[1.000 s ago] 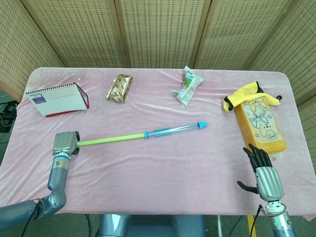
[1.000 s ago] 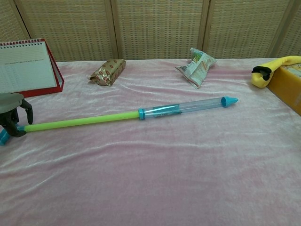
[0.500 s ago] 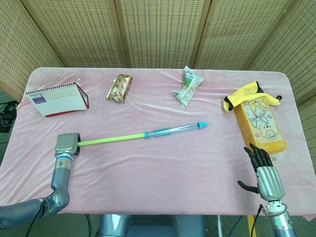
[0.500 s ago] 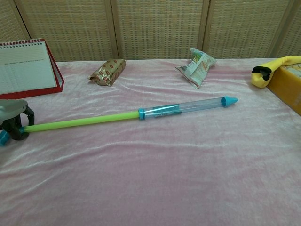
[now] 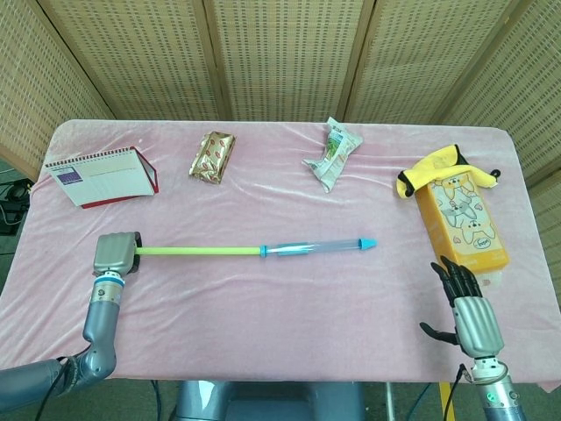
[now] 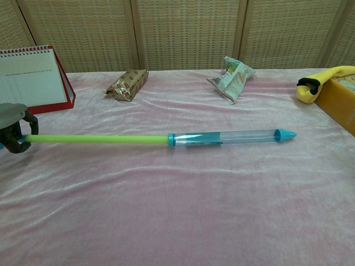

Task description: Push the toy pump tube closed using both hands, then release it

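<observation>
The left hand (image 5: 117, 254) grips the green rod end of the toy pump tube (image 5: 254, 250), which stretches away rightward; its fingers are mostly hidden. The right hand (image 5: 465, 303), well apart, is spread, holding nothing.

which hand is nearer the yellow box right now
Right. The right hand sits open just below the yellow box at the table's near right edge. The left hand is across the table, gripping the green rod end of the toy pump.
</observation>
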`<state>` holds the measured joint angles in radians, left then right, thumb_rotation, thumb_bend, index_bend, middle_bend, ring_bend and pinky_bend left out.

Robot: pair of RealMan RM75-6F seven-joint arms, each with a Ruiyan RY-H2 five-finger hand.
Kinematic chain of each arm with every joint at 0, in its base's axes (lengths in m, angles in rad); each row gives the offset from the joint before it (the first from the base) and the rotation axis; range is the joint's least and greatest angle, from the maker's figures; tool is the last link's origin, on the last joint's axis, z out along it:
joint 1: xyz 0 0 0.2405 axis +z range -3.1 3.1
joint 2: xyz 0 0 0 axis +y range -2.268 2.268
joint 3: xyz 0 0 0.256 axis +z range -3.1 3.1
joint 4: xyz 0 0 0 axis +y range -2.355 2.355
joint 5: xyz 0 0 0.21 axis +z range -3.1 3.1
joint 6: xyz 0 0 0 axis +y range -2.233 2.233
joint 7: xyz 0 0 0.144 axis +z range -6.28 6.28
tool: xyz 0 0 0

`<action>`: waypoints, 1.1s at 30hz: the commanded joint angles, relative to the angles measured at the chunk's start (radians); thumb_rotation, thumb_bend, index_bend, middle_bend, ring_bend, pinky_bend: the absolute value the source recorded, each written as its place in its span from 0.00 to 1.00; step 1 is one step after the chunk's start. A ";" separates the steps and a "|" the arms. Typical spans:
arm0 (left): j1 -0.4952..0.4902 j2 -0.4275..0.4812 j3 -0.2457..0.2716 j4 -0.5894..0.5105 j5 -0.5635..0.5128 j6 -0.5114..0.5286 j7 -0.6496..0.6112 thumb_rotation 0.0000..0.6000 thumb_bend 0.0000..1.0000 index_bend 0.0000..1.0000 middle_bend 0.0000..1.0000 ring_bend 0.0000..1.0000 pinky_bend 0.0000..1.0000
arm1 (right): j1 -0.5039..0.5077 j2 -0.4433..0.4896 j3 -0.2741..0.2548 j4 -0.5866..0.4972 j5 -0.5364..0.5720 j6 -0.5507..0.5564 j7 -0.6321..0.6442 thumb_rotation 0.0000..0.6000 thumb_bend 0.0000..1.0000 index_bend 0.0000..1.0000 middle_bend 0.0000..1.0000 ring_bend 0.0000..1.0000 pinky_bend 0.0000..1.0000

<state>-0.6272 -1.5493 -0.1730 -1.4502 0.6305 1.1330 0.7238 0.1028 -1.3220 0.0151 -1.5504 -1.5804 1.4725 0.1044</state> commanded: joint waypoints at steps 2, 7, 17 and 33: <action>0.010 0.065 -0.015 -0.090 0.025 0.036 -0.013 1.00 0.70 0.85 0.95 0.83 0.79 | 0.000 0.000 -0.003 -0.004 -0.004 0.000 -0.007 1.00 0.24 0.03 0.00 0.00 0.00; 0.018 0.127 -0.018 -0.168 0.058 0.062 -0.022 1.00 0.70 0.85 0.95 0.83 0.79 | -0.001 -0.010 0.007 -0.006 0.010 0.001 -0.025 1.00 0.24 0.07 0.00 0.00 0.01; 0.033 0.218 -0.030 -0.267 0.118 0.098 -0.058 1.00 0.69 0.85 0.95 0.83 0.79 | 0.015 -0.025 0.048 -0.065 0.057 -0.010 -0.120 1.00 0.24 0.18 0.54 0.54 0.40; 0.058 0.322 -0.058 -0.405 0.216 0.159 -0.135 1.00 0.69 0.85 0.95 0.83 0.79 | 0.052 -0.030 0.110 -0.357 0.221 -0.053 -0.464 1.00 0.32 0.31 0.94 0.91 0.54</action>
<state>-0.5712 -1.2315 -0.2286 -1.8510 0.8443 1.2897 0.5918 0.1487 -1.3408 0.1138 -1.8846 -1.3847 1.4214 -0.3296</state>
